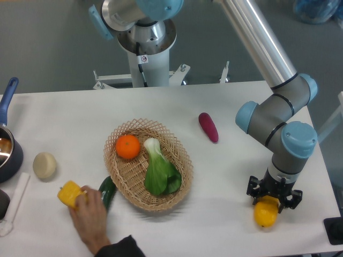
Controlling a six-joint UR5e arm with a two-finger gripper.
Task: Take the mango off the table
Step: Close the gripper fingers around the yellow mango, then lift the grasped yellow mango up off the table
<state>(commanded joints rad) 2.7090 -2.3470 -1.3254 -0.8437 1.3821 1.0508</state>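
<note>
The gripper straddles the top of the mango, at five o'clock on the desk; jaw closure unclear. The smooth, rounded fruit might squirt free

A single fixed camera looks down at a steep angle from the front edge of the white surface, facing the robot's base at the far side. It stands at middle range, taking in nearly the whole top from the pan at the left edge to the tool at the right; the near right corner seems cut off.
</note>
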